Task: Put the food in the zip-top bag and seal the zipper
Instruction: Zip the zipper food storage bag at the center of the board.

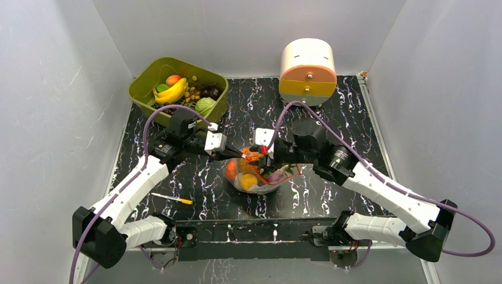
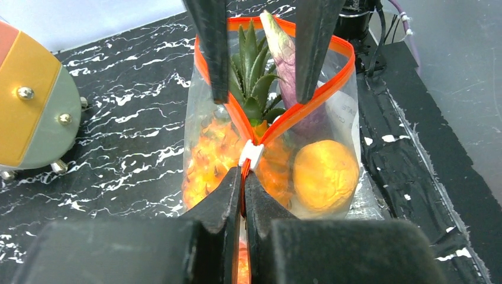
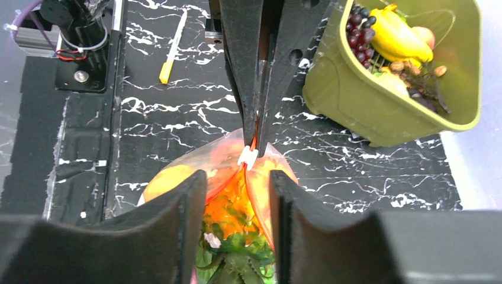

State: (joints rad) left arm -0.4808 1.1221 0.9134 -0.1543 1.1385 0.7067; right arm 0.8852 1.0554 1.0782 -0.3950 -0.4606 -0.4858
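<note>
the left gripper [image 2: 243, 189] is clenched on the zipper [image 2: 284, 118] just beside its white slider [image 2: 250, 155], where the strip is joined. the right gripper [image 3: 238, 180] stands released, fingers apart either side of the gaping mouth. the zip-top bag [image 2: 346, 118], holding an orange round piece [image 2: 325, 174], eggplant [image 2: 284, 53] and leafy greens [image 2: 251, 77], sits mid-table [image 1: 331, 106], toward the near edge.

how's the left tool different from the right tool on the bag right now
The left tool is shut on the zipper strip, just behind the white slider; the right tool stands open. The left tool pinches the joined stretch of the strip, while the right tool straddles the gaping mouth of the bag. Both face each other across that bag.
</note>
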